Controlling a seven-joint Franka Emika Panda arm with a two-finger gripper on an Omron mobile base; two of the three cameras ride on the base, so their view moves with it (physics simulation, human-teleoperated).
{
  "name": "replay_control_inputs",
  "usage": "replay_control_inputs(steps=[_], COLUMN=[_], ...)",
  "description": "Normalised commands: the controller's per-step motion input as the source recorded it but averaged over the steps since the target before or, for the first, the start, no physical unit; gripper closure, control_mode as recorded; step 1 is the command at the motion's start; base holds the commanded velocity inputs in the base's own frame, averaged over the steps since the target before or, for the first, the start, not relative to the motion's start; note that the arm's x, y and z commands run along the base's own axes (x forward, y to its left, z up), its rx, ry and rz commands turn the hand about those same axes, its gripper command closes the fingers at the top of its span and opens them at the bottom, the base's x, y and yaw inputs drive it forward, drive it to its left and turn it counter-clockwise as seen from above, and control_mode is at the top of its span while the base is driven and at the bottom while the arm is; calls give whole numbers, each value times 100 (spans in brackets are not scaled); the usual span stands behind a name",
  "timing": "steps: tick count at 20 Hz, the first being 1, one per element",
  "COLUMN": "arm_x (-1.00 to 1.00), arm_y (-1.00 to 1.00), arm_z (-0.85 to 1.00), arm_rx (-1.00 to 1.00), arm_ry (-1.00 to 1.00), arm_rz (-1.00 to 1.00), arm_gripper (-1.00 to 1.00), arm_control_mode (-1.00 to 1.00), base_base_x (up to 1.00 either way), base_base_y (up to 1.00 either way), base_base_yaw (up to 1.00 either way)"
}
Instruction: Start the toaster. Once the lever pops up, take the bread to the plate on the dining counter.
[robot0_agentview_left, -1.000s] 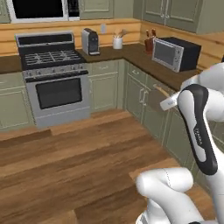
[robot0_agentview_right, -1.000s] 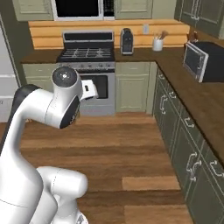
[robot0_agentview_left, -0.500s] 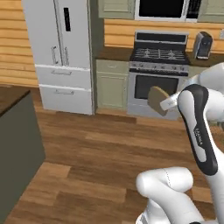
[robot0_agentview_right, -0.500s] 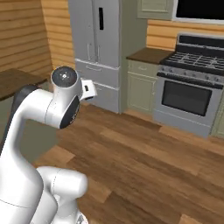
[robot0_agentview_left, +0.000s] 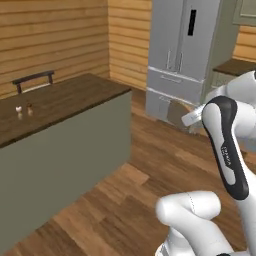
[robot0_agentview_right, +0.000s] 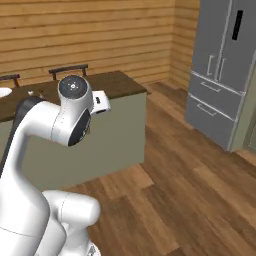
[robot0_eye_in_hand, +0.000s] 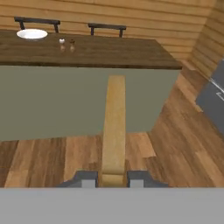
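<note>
The gripper (robot0_eye_in_hand: 113, 178) is closed on the bread (robot0_eye_in_hand: 114, 131), with one dark finger tip pressed on each flat face near the lower edge of the slice. In the hand view the bread stands on its edge and points away from the hand, toward the dining counter (robot0_eye_in_hand: 131, 57). In the left base view the same slice (robot0_agentview_left: 178, 114) shows beside the white arm, in front of the grey fridge (robot0_agentview_left: 187, 55), well above the wooden floor.

I judge that the toast is light and stiff, but also brittle. A hard squeeze could crack it, and a weak one could let it slip, because the toasted faces are dry and a little crumbly. The hold on the two flat faces looks right to me; a hold on the crust edges alone would be less sure.

Counting what I can see: one slice of bread, one white plate (robot0_eye_in_hand: 32, 33), one counter, one fridge. Two small shakers (robot0_eye_in_hand: 67, 43) stand close together on the counter, near the plate but not touching it. Two dark chair backs (robot0_eye_in_hand: 106, 28) rise behind the far side of the counter.

The plate lies at the far left part of the counter in the hand view, well apart from the bread, so the carrying step is not finished yet
</note>
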Motion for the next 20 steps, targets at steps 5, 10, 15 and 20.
replay_control_inputs(steps=[5,10,15,20], arm_x=[0,0,0,0], arm_y=[0,0,0,0], arm_z=[0,0,0,0], arm_rx=[0,0,0,0], arm_ry=[0,0,0,0], arm_rz=[0,0,0,0], arm_gripper=[100,100,100,100], arm_control_mode=[100,100,100,100], base_base_x=[46,49,27,1], base_base_y=[0,-2,-55,-99], base_base_yaw=[76,69,37,10])
